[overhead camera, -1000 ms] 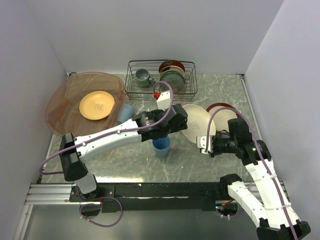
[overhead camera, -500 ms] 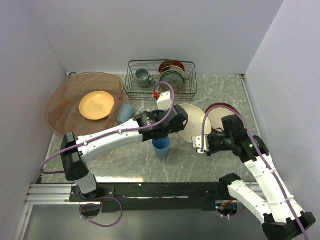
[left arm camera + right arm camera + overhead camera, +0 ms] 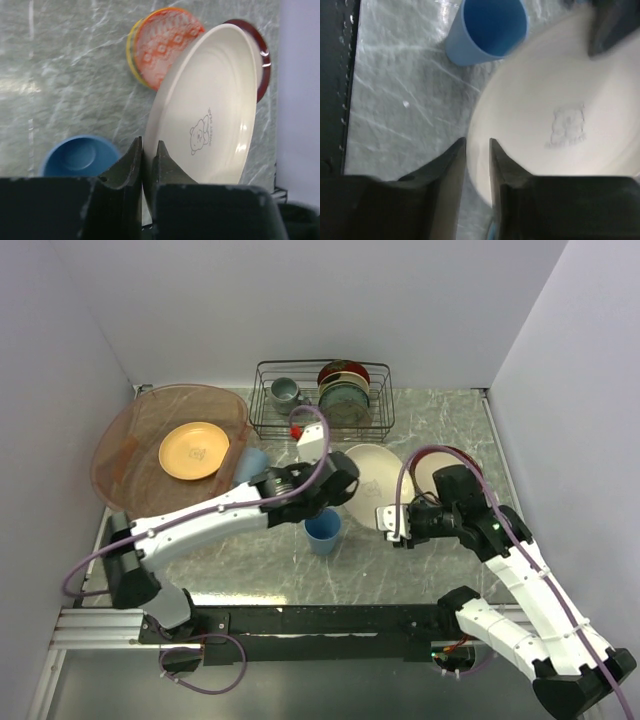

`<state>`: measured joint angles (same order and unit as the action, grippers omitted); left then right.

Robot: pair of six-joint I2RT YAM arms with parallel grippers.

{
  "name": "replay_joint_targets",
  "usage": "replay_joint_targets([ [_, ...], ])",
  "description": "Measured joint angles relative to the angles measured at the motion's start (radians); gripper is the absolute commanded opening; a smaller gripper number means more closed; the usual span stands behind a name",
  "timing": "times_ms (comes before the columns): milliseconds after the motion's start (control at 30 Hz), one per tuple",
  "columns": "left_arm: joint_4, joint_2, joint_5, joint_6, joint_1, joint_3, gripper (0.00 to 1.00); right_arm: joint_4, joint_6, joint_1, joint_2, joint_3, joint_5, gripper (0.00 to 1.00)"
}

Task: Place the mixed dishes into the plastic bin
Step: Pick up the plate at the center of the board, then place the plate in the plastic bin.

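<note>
A white plate with a small bear print hangs tilted above the table between both arms. My left gripper is shut on its near rim. The right gripper is open, its jaws standing loosely either side of the plate's opposite rim. Left of the plate, towards the front, stands a blue cup. A red-patterned bowl and a dark red plate lie beyond. The plastic bin at far left holds an orange-yellow plate.
A second light-blue cup lies against the bin's right rim. A black wire rack with a grey mug and upright dark plates stands at the back. White walls close in left, back and right.
The left gripper has closed on the white plate's rim and the right gripper has opened off it. The plate and both arms have shifted left.
</note>
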<state>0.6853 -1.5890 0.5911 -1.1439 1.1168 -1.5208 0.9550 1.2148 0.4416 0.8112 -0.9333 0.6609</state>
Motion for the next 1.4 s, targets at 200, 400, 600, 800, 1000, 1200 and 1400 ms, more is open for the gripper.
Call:
replay_joint_targets([
  [200,-0.058,0.229,-0.063,0.069,-0.072,0.241,0.01,-0.071,-0.153,-0.056,-0.024,-0.012,0.104,0.77],
  [400,-0.134,0.443,-0.147,0.145,-0.17,0.399,0.01,-0.142,-0.301,-0.202,-0.057,-0.016,0.29,0.84],
  [600,-0.161,0.546,-0.198,0.211,-0.248,0.454,0.01,-0.238,-0.436,-0.352,-0.084,0.006,0.42,0.88],
  [800,-0.166,0.618,-0.255,0.287,-0.32,0.496,0.01,-0.355,-0.59,-0.442,-0.103,0.077,0.456,0.91],
  [1000,-0.165,0.687,-0.293,0.352,-0.401,0.513,0.01,-0.515,-0.744,-0.53,-0.092,0.16,0.474,0.94],
  [1200,-0.163,0.715,-0.323,0.409,-0.488,0.512,0.01,-0.654,-0.871,-0.622,-0.068,0.281,0.482,0.96],
  [1400,-0.165,0.713,-0.385,0.453,-0.627,0.513,0.01,-0.671,-0.877,-0.636,-0.103,0.292,0.443,0.97],
])
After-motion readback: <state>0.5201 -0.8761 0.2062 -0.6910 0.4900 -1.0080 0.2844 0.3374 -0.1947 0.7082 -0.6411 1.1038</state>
